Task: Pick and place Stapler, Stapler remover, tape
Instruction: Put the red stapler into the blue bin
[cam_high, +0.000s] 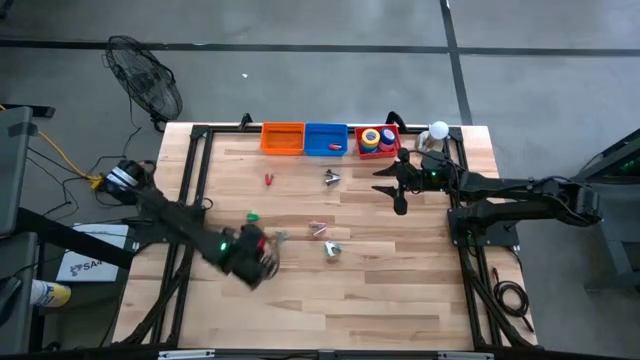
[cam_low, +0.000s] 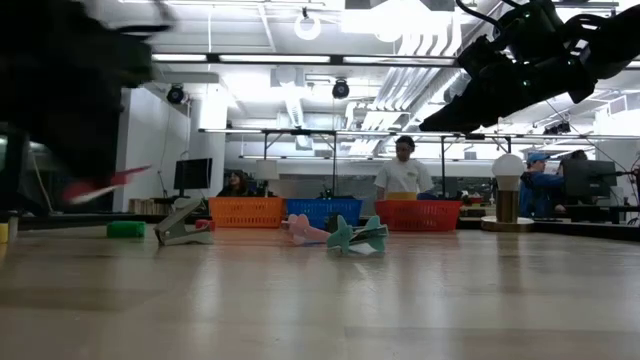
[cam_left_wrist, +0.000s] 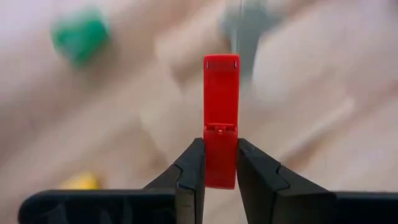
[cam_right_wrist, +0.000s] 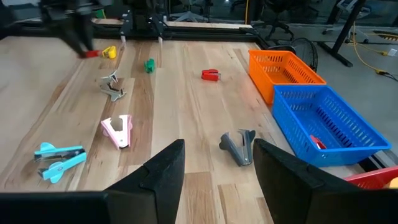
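Item: small red plastic stapler (cam_left_wrist: 221, 118), pinched at its rear end in my left gripper (cam_left_wrist: 220, 163), raised off the wooden table (cam_high: 400, 300). I judge it light, rigid, slick; grip suits.
Right gripper (cam_right_wrist: 214, 163): fingers apart, nothing held; grey claw-shaped staple remover (cam_right_wrist: 239, 146) just ahead.

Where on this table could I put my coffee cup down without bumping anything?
The near half of the table, below the left gripper and the teal remover, is bare. The far edge is crowded with the orange basket, blue basket and red basket.
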